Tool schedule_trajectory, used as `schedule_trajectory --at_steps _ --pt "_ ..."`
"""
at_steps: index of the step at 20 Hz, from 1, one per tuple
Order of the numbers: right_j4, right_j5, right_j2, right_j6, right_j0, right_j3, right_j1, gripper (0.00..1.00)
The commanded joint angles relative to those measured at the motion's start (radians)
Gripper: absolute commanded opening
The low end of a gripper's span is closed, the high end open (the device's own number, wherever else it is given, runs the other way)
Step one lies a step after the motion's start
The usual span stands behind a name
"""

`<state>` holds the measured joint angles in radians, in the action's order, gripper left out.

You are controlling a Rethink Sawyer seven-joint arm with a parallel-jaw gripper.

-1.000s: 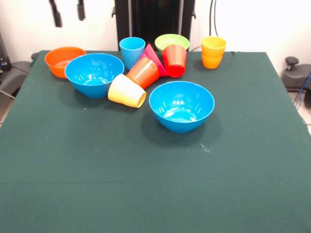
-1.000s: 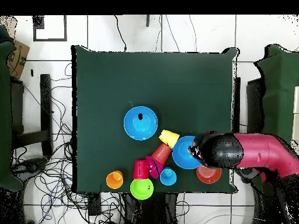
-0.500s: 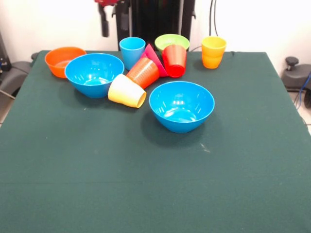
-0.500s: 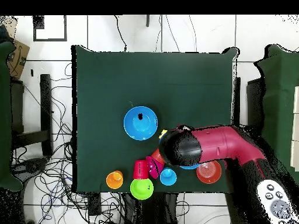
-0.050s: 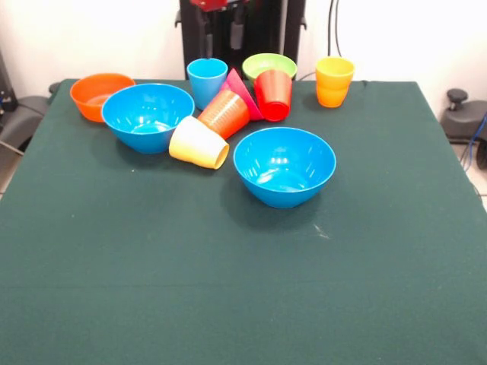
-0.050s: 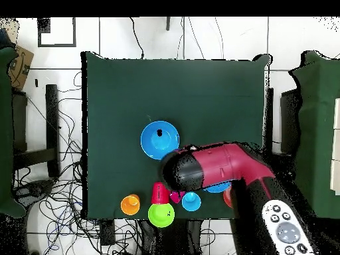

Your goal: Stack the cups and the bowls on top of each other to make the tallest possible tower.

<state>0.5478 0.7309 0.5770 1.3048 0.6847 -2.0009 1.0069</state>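
Note:
My gripper [image 5: 222, 36] hangs open at the top of the front view, just above and behind the light blue cup [image 5: 207, 80], holding nothing. Beside that cup a pink-red bowl [image 5: 242, 91] stands on its edge, with a red cup [image 5: 273, 95] leaning to its right. An orange cup [image 5: 224, 114] and a pale yellow cup [image 5: 198, 143] lie on their sides. Two large blue bowls [image 5: 148, 115] [image 5: 284, 166] sit upright. The orange bowl [image 5: 99, 95], lime-green bowl [image 5: 268, 65] and yellow-orange cup [image 5: 335, 81] stand upright. No tower stands. Overhead, the arm [image 6: 199, 169] hides the gripper.
The dark green table [image 5: 228, 289] stretches wide in front of the cluster. In the overhead view the arm covers one blue bowl and the lying cups; the other blue bowl [image 6: 159, 139] shows beside it. Cables lie on the floor around the table.
The arm has swung across the back of the table. The gripper went from above the orange bowl's side to over the light blue cup. No cup or bowl has moved.

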Motion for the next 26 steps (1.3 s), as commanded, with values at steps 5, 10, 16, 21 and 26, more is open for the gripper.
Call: schedule_trajectory --at_steps 5,10,16,21,26 --pt "-0.03 -0.018 -0.077 0.236 -0.113 -0.062 0.012 1.0" --pt "-0.039 -0.013 -0.088 0.289 -0.164 -0.065 0.022 1.0" --pt "-0.021 -0.035 -0.125 0.373 -0.243 -0.054 -0.002 1.0" --pt "-0.013 -0.052 -0.162 0.446 -0.322 -0.035 -0.03 1.0" --pt "-0.003 -0.067 -0.189 0.498 -0.381 -0.01 -0.064 1.0"
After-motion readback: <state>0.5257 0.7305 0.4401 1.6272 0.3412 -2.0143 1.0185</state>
